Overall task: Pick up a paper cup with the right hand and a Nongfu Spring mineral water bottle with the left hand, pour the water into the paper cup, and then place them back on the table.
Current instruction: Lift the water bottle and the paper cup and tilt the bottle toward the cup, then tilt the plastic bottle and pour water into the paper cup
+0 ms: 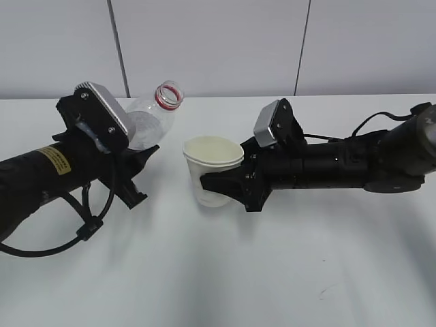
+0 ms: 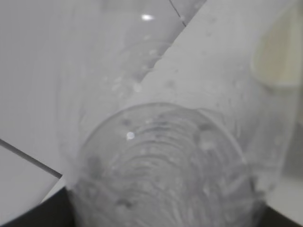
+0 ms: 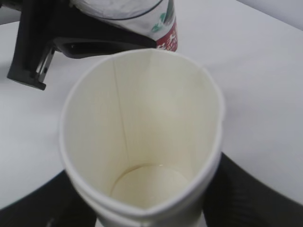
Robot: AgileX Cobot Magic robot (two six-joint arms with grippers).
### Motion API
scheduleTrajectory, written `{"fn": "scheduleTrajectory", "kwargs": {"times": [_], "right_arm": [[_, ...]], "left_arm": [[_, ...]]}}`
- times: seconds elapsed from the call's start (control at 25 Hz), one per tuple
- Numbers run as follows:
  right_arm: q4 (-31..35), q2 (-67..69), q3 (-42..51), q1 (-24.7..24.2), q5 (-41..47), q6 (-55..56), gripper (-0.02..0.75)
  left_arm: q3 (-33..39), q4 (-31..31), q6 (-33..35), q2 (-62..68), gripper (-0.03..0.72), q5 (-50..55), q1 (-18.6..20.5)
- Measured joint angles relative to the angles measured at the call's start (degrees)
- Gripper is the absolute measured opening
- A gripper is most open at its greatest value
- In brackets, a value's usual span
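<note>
The left end effector (image 1: 133,178) pinches the Nongfu Spring mineral water bottle (image 1: 151,120), which leans toward the paper cup (image 1: 212,170). The right end effector (image 1: 221,182) squeezes the cup, just above the white counter (image 1: 272,272). The cup looks empty inside.

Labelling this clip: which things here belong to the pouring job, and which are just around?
Job:
paper cup, in right end effector
water bottle, in left end effector
table

Just around:
wall panels
trailing cable
</note>
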Motion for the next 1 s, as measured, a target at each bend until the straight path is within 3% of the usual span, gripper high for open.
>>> {"fn": "scheduleTrajectory", "kwargs": {"times": [0.6, 1.0], "right_arm": [[-1.83, 0.0, -2.1, 4.52, 3.25, 2.27, 0.435], [-2.17, 0.0, -2.1, 4.5, 4.67, 3.29, 0.435]], "left_arm": [[0.0, -5.65, 14.62, -0.06, 0.376, -2.85, 0.0], [0.0, -11.58, 24.88, -0.06, 0.376, -4.12, 0.0]]}}
